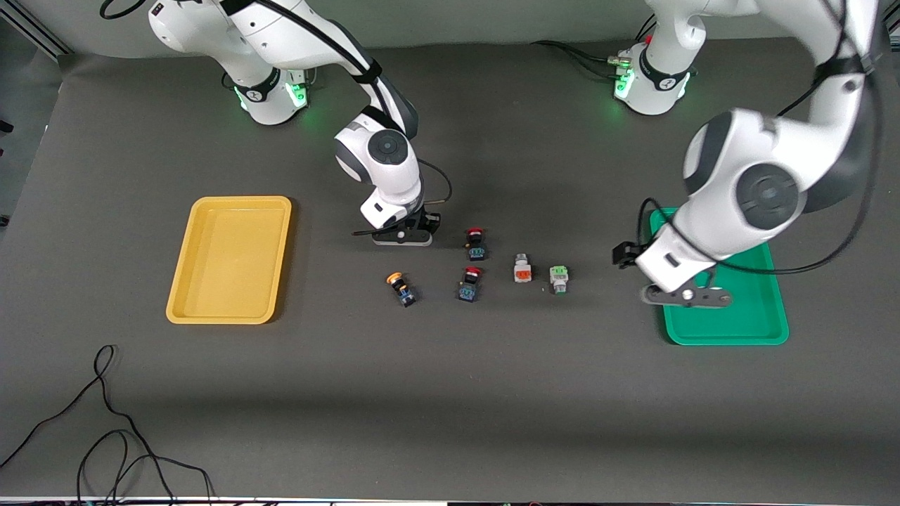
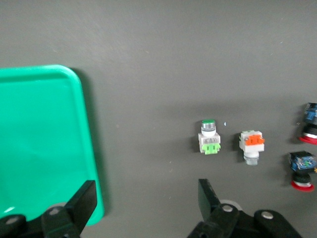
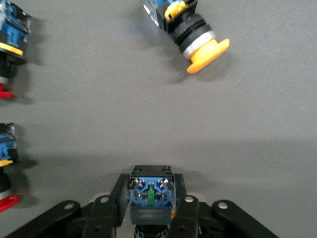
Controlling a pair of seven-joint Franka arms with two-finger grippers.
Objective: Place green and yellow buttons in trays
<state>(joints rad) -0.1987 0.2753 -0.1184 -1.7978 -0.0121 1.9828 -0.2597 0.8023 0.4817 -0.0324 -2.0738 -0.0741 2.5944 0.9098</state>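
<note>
My right gripper (image 1: 402, 237) is shut on a button with a black-and-blue body (image 3: 151, 196), low over the table beside the red-capped buttons; its cap is hidden. A yellow-capped button (image 1: 402, 288) lies on its side nearer the front camera and shows in the right wrist view (image 3: 198, 42). The white button with a light-green face (image 1: 559, 278) lies between the other buttons and the green tray (image 1: 738, 334); it also shows in the left wrist view (image 2: 209, 138). My left gripper (image 1: 685, 296) is open and empty over the green tray's rim (image 2: 94, 163). The yellow tray (image 1: 232, 258) lies empty at the right arm's end.
Two red-capped buttons (image 1: 476, 242) (image 1: 470, 283) and a white button with an orange face (image 1: 522, 268) lie in the middle, beside the green-faced one. Black cables (image 1: 105, 436) trail across the table's front corner at the right arm's end.
</note>
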